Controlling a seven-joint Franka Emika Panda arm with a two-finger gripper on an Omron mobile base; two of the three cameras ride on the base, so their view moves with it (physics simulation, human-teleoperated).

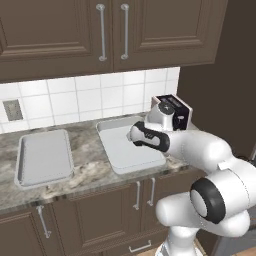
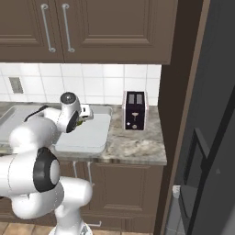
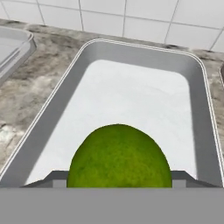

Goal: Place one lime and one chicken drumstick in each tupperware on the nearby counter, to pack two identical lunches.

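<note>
**A:** What's the biggest thing in front of you?

**B:** The counter [image 1: 90, 165], a long run of mottled grey-beige stone over dark brown cabinet doors [image 1: 100, 215] with thin silver handles. White tile backs it, and more dark cabinets hang above.

**A:** And on it?

**B:** Two grey tupperware containers, both shallow and rectangular. The left tupperware [image 1: 44, 157] sits well apart from the right tupperware [image 1: 127, 147], with bare stone between them. I see nothing lying on the floor of either. Right of the second one, near the counter's end, stands a dark toaster [image 2: 135, 110].

**A:** Where's the arm?

**B:** I have it reaching over the right tupperware. In the right base view the gripper [image 2: 81, 120] hangs above that container's far half, with a bit of green showing under the wrist.

**A:** That's the lime?

**B:** Yes. In the hand view the lime [image 3: 119, 157] sits at the bottom, directly over the white floor of the right tupperware [image 3: 199, 113]. The fingers are closed in on it from both sides; I see only their grey tips flanking it. It's above the tupperware's floor, not resting on it.
</note>
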